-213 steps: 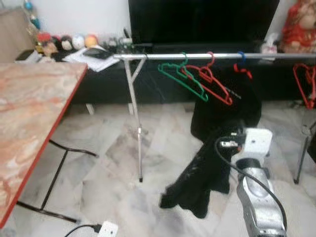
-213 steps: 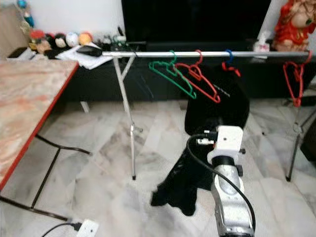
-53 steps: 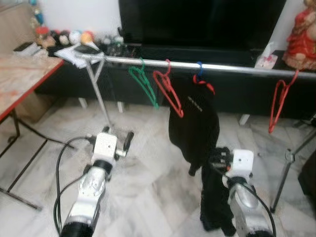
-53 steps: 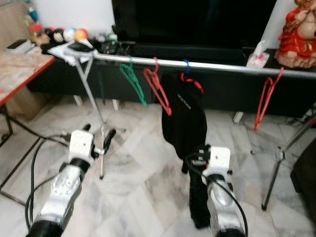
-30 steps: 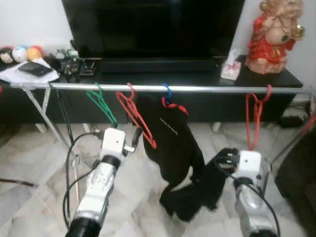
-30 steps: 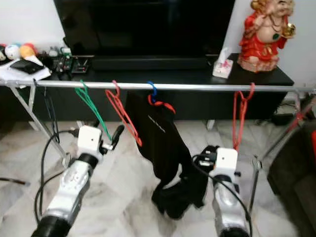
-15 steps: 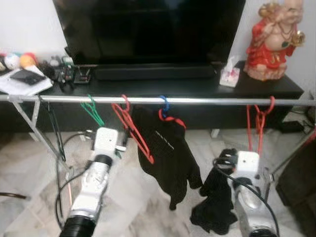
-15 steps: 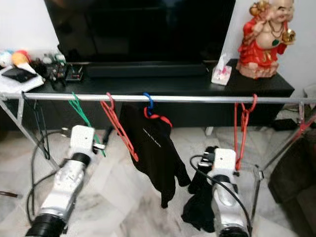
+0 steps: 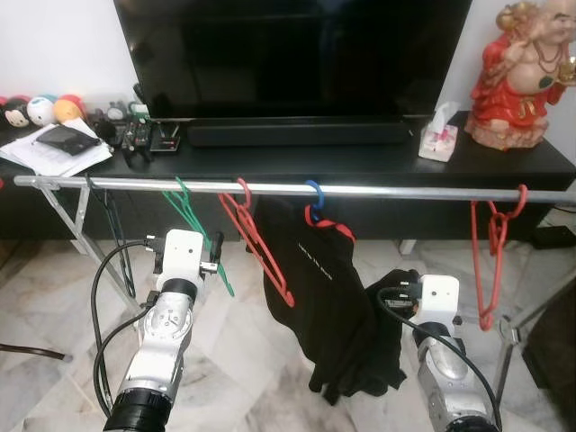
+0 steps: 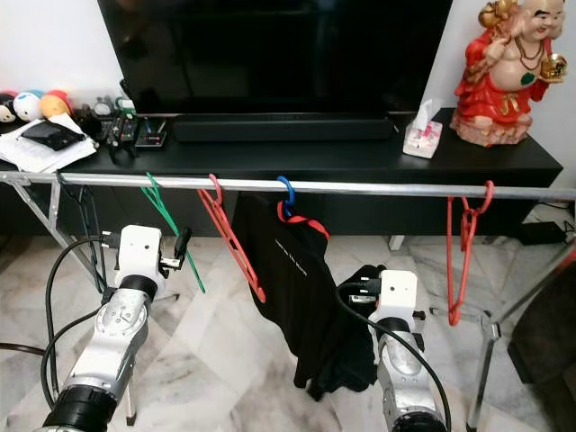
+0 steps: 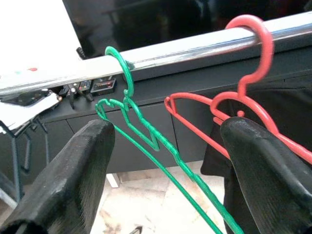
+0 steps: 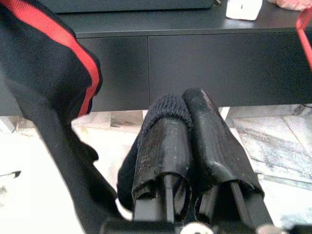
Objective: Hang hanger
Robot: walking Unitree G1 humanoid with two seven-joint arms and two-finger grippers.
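Along the silver rail (image 9: 396, 191) in front of me hang five hangers: a dark one at the far left end, a thin green hanger (image 9: 193, 229) nearest my left claw, a red hanger (image 9: 261, 247) beside it, a blue-hooked hanger (image 9: 314, 193) carrying a black garment (image 9: 315, 288) with red trim at the shoulder, and another red hanger (image 9: 490, 256) well apart near the right end. The green one is slim plastic with a small notched shoulder, its hook over the rail and its body slanting down toward my left arm.

My left claw (image 11: 165, 161) is spread wide, raised just below the rail, with the green hanger running between its two black fingers (image 11: 73, 180) and touching neither. My right claw (image 12: 192, 146) is pinched tight on a fold of the black garment, low and to the right of where the cloth drapes from its hanger.

Behind the rail stands a black surface (image 9: 360, 162) holding a dark television (image 9: 297, 54), a red figurine (image 9: 526, 76), a tissue box (image 9: 438, 135) and some papers (image 9: 54, 148).
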